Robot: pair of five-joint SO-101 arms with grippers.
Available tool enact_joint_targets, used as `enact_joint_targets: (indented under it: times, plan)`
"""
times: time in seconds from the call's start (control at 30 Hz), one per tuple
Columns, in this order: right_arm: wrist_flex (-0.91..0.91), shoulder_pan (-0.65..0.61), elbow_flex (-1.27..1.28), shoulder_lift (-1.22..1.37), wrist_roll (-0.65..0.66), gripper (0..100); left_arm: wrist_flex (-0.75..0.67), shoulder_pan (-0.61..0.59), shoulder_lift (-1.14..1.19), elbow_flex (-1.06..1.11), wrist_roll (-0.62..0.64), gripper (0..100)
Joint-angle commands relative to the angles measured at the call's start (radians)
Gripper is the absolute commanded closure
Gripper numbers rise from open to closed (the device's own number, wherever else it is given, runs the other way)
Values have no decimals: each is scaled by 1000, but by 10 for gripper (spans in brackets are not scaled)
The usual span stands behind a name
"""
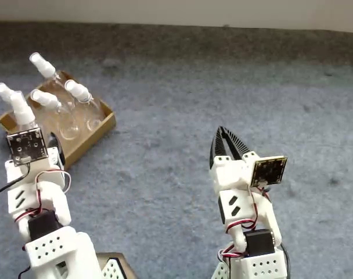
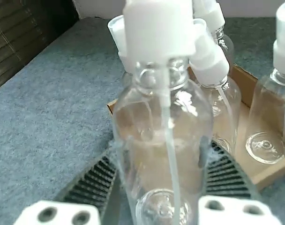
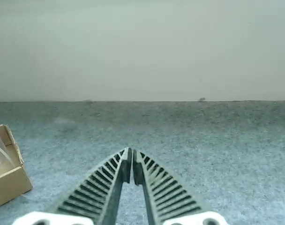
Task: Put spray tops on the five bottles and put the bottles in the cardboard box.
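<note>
Counting five spray-topped bottles [image 1: 78,107]: four sit in the cardboard box [image 1: 98,131]; the left wrist view shows the left claw [image 2: 161,154] gripping the fifth bottle [image 2: 152,126] at the box's corner. The right claw [image 1: 224,136] is closed and empty over the carpet [image 1: 182,87].

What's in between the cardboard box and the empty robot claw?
Just bare grey carpet. The high view shows the whole stretch from the cardboard box to the right gripper, and nothing is lying on it.

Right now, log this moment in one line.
left gripper: shut on capped bottle by cardboard box | right gripper: shut, empty, over carpet | four capped bottles in box
</note>
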Motion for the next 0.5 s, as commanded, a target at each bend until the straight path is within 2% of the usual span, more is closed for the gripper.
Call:
enact_joint_targets:
  times: [0.0, 0.37, 0.47]
  plan:
    - [-8, -12, 117, -7, 9, 994, -126, -19, 2, 45, 49, 923]
    - [-7, -12, 117, -5, 9, 994, -381, -22, 2, 189, 49, 926]
    - [-7, -12, 117, -5, 9, 994, -405, -38, 2, 189, 49, 926]
